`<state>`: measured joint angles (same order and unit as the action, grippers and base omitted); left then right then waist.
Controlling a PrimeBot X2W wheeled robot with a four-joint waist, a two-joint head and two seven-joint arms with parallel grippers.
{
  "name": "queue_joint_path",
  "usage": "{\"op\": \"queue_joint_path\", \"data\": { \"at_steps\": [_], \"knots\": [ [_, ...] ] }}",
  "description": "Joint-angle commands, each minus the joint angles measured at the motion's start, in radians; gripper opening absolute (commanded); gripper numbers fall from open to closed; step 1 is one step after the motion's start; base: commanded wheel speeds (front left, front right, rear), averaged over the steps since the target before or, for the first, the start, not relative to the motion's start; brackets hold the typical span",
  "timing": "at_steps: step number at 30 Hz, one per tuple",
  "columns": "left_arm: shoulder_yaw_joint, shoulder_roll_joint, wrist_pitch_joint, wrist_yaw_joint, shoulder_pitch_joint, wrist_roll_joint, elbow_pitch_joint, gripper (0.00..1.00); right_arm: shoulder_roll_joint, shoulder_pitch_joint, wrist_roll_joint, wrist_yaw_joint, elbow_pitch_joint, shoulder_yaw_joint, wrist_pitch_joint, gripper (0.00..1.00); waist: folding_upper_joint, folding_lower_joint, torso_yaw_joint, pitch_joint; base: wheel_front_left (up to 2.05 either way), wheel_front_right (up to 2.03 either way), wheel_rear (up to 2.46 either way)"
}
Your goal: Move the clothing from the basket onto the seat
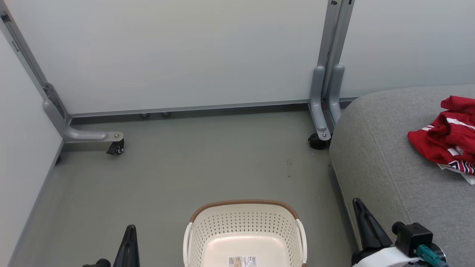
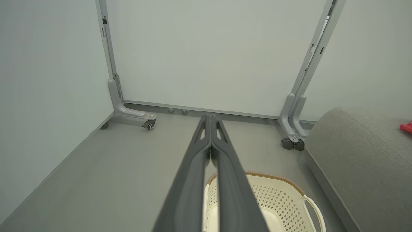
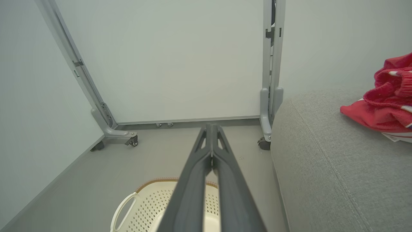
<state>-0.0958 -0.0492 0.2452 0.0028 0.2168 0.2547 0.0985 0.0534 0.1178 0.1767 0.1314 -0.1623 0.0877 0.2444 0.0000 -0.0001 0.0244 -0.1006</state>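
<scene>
Clothing (image 1: 445, 137), soft red sports fabric with white stripes, lies on the large light grey upholstered seat (image 1: 386, 155). The oval cream perforated plastic basket (image 1: 243, 222) looks empty in its visible part. Left gripper (image 2: 210, 117) and right gripper (image 3: 211, 126): jaws pressed together, holding nothing. Task judged complete.

Crumpled red striped clothing (image 1: 445, 139) lies on the grey seat (image 1: 389, 167) at three o'clock; cream perforated basket (image 1: 243, 222) upright at six

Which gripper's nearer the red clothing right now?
Right. The right gripper sits at the edge of the seat, short of the clothing; the left gripper is beyond the basket.
</scene>
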Motion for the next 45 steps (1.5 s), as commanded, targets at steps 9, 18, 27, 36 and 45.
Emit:
{"op": "queue_joint_path", "data": {
  "at_steps": [9,18,27,36,45],
  "knots": [
    [0.022,-0.012,-0.041,-0.021,-0.061,0.199,0.008,0.0,0.013,-0.051,0.211,0.0,0.0,-0.019,-0.04,0.0,0.0,0.0001,-0.002,0.008,0.0,0.0,0.0],
    [0.038,-0.018,-0.075,-0.036,-0.097,0.355,0.029,0.0,0.018,-0.075,0.376,0.0,-0.01,-0.034,-0.074,0.0,0.0,0.0001,-0.004,0.016,0.0,0.0,0.0],
    [0.053,-0.022,-0.106,-0.049,-0.13,0.494,0.044,0.0,0.021,-0.096,0.522,0.0,-0.019,-0.049,-0.105,0.0,0.0,0.0001,-0.006,0.023,0.0,0.0,0.0],
    [0.069,-0.024,-0.136,-0.061,-0.157,0.62,0.056,0.0,0.022,-0.116,0.655,0.0,-0.027,-0.064,-0.136,0.0,0.0,0.0001,-0.007,0.031,0.0,0.0,0.0],
    [0.084,-0.025,-0.164,-0.072,-0.182,0.731,0.069,0.0,0.023,-0.132,0.771,0.0,-0.034,-0.078,-0.164,0.0,0.0,0.0001,-0.009,0.039,0.0,0.0,0.0]
  ]
}}
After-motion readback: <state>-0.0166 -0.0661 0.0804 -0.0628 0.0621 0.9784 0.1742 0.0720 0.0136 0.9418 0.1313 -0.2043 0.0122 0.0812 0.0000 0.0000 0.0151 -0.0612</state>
